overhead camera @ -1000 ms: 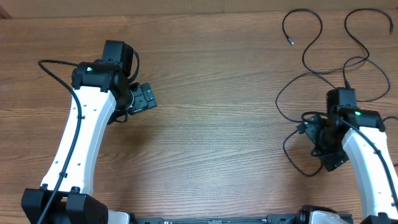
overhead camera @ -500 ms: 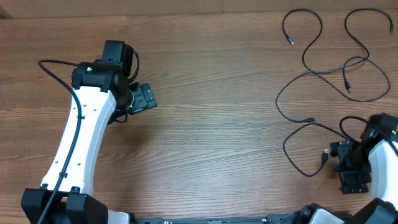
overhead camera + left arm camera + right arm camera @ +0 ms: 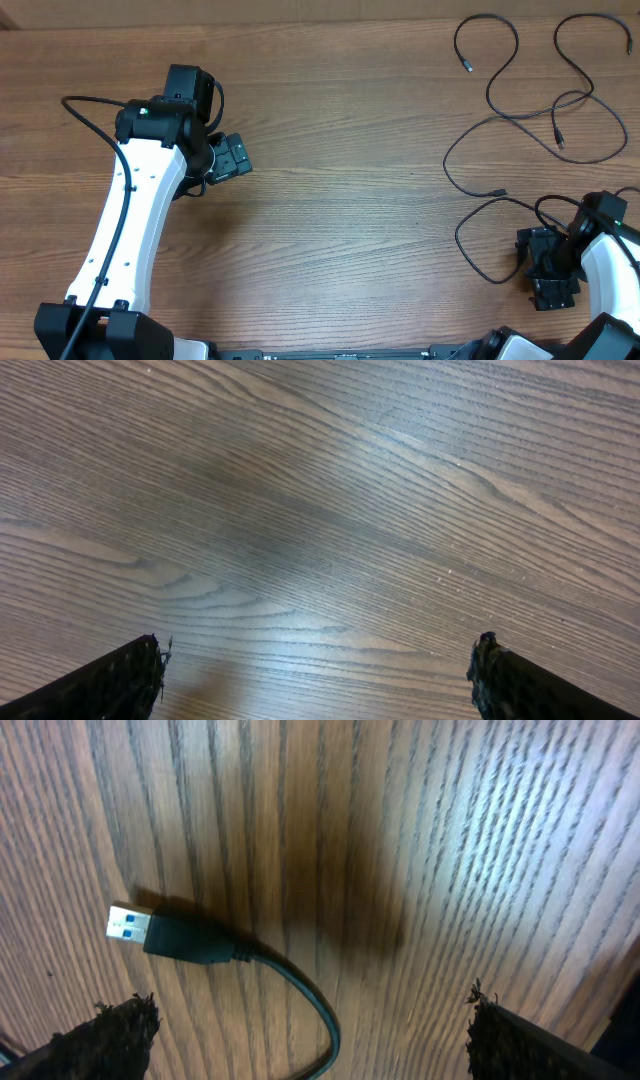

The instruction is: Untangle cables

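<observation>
From above, the thin black cables (image 3: 500,115) end in plugs too small to name, and one cord's end is lost beneath the black right gripper (image 3: 553,283). The white right arm (image 3: 612,265) runs out of view at the corner. Up close, the black cord with a silver flat plug (image 3: 190,938) leaves by the bottom edge. The left gripper (image 3: 315,685) shows only cropped fingertips (image 3: 110,682).

Left arm (image 3: 125,215): long white link rising behind the left gripper (image 3: 235,157), wrist elbowed sideways. Jaws spread wide, dark fingertips (image 3: 110,680) showing only at the two lower corners of the wrist view.

Right arm (image 3: 605,265): folded low, curving in behind the right gripper (image 3: 553,285). Jaws likewise fully apart, fingertips (image 3: 105,1035) flanking the lower edge of its wrist view.
</observation>
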You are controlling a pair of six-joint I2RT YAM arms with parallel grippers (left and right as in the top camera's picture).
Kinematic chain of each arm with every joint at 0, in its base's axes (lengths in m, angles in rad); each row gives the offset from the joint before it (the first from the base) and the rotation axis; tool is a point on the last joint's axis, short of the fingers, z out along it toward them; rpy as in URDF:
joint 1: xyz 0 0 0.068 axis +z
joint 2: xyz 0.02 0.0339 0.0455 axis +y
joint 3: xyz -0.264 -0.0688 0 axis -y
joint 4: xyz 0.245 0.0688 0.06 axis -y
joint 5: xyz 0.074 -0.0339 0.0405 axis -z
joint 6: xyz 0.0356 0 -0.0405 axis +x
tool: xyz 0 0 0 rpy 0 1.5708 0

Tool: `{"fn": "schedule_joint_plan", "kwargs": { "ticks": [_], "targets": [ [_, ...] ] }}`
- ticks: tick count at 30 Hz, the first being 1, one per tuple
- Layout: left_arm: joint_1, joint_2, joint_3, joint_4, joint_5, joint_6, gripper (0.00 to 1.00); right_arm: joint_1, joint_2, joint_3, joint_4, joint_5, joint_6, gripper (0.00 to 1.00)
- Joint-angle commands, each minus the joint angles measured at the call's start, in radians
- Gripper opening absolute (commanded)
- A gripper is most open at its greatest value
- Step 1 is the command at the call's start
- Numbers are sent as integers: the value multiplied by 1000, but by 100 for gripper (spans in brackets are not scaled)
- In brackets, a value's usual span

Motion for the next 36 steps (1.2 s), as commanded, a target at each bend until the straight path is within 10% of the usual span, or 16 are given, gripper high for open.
{"fn": "schedule_joint_plan", "kwargs": {
  "ticks": [1, 13, 36],
  "targets": [
    [4, 2, 11, -1, -11, 19, 99, 5, 1, -5, 11, -22, -22, 100],
    [4, 2, 11, 0, -2, 18, 99, 5, 1, -79, 125, -26, -23, 75],
    [4, 2, 11, 0, -2, 19, 100, 41, 88, -110, 206, -51, -29, 59]
  ]
}}
